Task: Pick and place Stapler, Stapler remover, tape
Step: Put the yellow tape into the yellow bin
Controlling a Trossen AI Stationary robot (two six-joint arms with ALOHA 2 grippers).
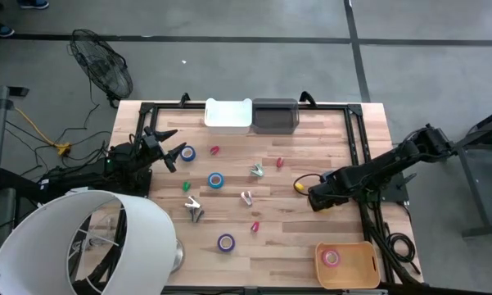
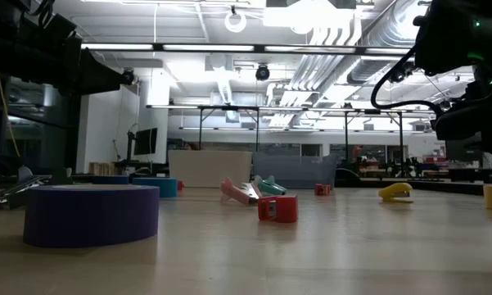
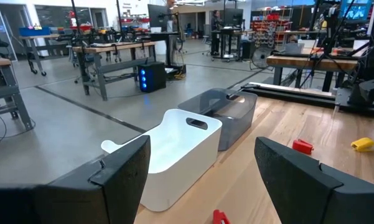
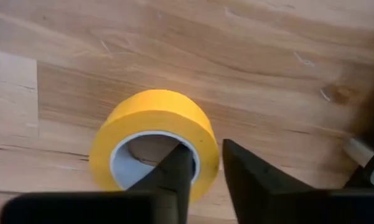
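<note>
The yellow tape roll [image 4: 154, 144], right of centre on the tabletop [image 1: 311, 238], is pinched through its wall by the right pincer [image 4: 202, 171]. The left pincer [image 1: 173, 146] is held wide at the left edge.

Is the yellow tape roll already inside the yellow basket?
No, the yellow tape roll lies on the wooden table, with the right gripper closed on its wall.

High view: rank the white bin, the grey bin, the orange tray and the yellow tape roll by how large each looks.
1. orange tray, clearly largest.
2. white bin and grey bin: they look alike, so no ranking between them.
3. yellow tape roll, clearly smallest, with the right gripper partly covering it.
</note>
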